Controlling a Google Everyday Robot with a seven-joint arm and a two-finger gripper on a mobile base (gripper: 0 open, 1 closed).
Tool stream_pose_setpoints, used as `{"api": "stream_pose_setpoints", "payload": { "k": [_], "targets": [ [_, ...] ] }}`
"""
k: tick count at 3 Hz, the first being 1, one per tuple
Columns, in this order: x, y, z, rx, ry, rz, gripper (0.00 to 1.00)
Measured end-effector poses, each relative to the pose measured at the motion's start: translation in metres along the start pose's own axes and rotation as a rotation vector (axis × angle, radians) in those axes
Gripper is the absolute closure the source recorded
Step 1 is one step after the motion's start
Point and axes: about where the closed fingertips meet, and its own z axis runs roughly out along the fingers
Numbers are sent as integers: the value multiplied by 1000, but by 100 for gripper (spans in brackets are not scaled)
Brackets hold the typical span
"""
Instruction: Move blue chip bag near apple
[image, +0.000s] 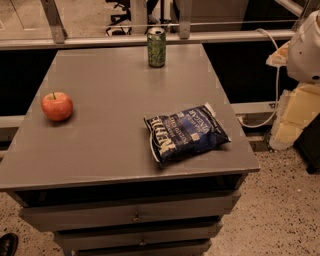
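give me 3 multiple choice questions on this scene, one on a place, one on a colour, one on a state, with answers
1. Where is the apple on the table?
A. near the left edge
B. at the right front corner
C. in a drawer

2. What colour is the can at the far edge?
A. red
B. green
C. white

3. What state is the blue chip bag in?
A. lying free on the tabletop
B. held by the end effector
C. leaning on the apple

Answers:
1 A, it sits alone at the left.
2 B, its body is green.
3 A, the bag lies alone at right front. The end effector is open and in view at the right edge.
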Motion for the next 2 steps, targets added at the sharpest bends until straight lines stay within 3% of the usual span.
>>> {"api": "stream_pose_setpoints", "payload": {
  "k": [1,2],
  "targets": [
    [0,0,0,0,0,0,0],
    [-9,-2,15,-10,-49,-10,0]
  ]
}}
